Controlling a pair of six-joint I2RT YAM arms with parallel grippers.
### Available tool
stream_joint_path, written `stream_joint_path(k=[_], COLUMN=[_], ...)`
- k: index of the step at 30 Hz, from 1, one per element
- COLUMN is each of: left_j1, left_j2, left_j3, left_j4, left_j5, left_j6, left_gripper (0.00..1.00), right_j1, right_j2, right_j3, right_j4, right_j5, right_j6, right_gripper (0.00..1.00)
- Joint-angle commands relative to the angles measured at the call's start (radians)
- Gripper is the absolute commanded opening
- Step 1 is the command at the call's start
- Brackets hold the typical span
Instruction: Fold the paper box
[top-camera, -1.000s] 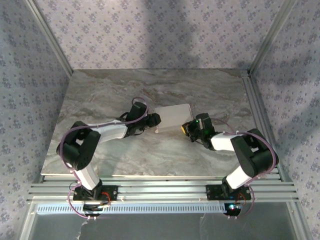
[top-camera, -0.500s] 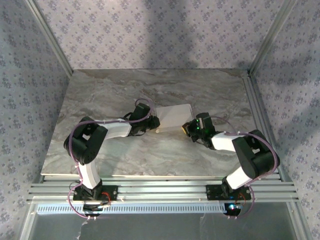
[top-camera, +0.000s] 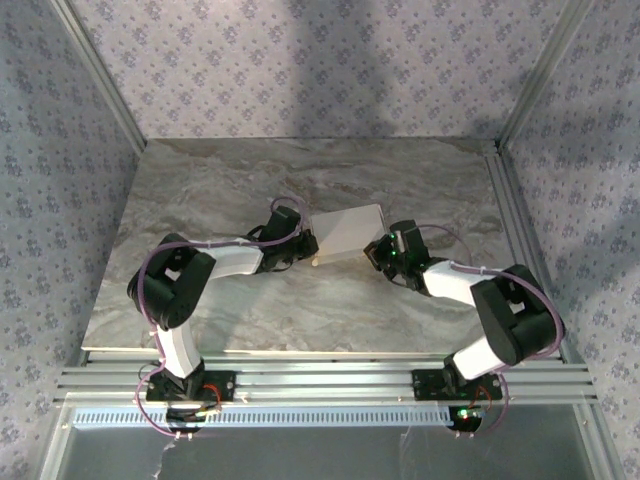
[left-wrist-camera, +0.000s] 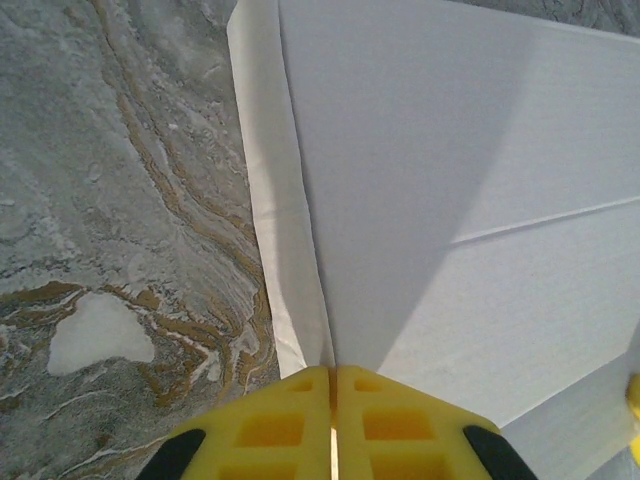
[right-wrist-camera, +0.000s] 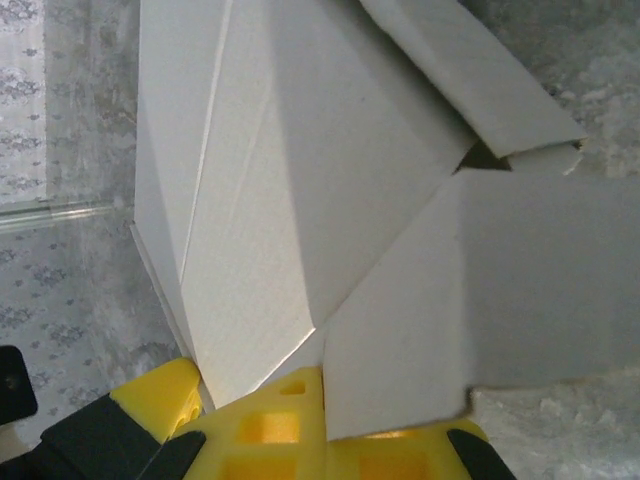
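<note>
paper box was near the middle of the tabletop, between both arms | left jaws were pressed together, pinching its left edge beside a creased flap | right jaws were clamped on a panel at its right edge, where flaps stood partly folded
</note>
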Motion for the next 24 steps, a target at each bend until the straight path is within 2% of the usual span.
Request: stream_joint_path(k=[1,3,7,15,20,24], left_j1=[0.005,0.008,0.021,0.044,0.045,0.047], left_j2=[0.029,0.029,0.022,0.012,0.019,0.021], left_j3=[-0.021,-0.030,-0.056,-0.068,-0.063,-0.061], left_j4=[-0.088,-0.089,-0.073,-0.066,-0.070,-0.070], left_j5=[-0.048,-0.048,-0.045,-0.024,-0.019,-0.018], left_j6=[0.016,0.018,0.010,0.023,0.030,0.035], left_gripper=[0.04,0.00,0.00,0.00,0.00,0.00], right_j1=[0.034,0.055,0.095,0.152,0.150,0.113], right_j2=[-0.043,-0.049,-0.059,-0.145,-0.253,-0.333], right_j3=[0.052,0.088,0.133,0.205,0.219,0.252], right_j4=[-0.132,-0.175,-0.222,-0.354,-0.418,-0.500], right_j5=[0.026,0.038,0.066,0.153,0.186,0.186], right_j6=[-0.110,-0.146,-0.197,-0.335,-0.459,-0.542], right_gripper=[0.00,0.00,0.01,0.32,0.45,0.51])
